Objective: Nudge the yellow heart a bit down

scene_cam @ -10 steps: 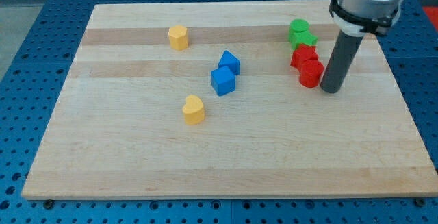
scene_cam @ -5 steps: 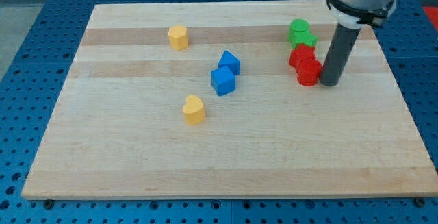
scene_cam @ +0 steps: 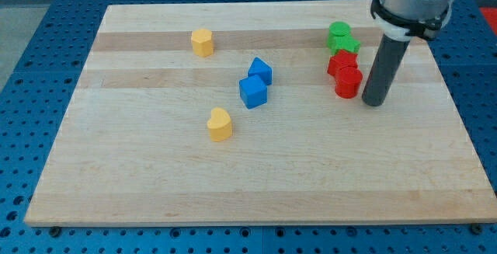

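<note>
The yellow heart (scene_cam: 220, 124) is seen lying left of centre on the wooden bench (scene_cam: 256, 176), at 7 o'clock from the two touching blue blocks (scene_cam: 255, 84). A second yellow block (scene_cam: 202, 43) is placed toward 11 o'clock. My tip (scene_cam: 373, 102) is set on the bench just at 3 o'clock of the lower red block (scene_cam: 349, 82), well apart from the heart. Two green blocks (scene_cam: 341, 38) are one behind the other at 12 o'clock of the red pair. No hand is fitted; only a rod is shown.
</note>
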You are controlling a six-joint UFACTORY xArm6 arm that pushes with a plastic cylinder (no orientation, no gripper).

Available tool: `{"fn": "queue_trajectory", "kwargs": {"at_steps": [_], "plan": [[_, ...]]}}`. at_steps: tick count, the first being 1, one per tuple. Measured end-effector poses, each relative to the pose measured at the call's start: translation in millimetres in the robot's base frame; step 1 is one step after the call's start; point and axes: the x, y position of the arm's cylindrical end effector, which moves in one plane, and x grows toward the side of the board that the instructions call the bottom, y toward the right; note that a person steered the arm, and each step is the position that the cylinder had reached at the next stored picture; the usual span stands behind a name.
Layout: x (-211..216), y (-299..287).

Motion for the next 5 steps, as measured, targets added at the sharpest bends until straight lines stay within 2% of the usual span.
{"fn": "queue_trajectory", "kwargs": {"at_steps": [1,5], "plan": [[13.7,-11.3],[21.4,-156.1]]}}
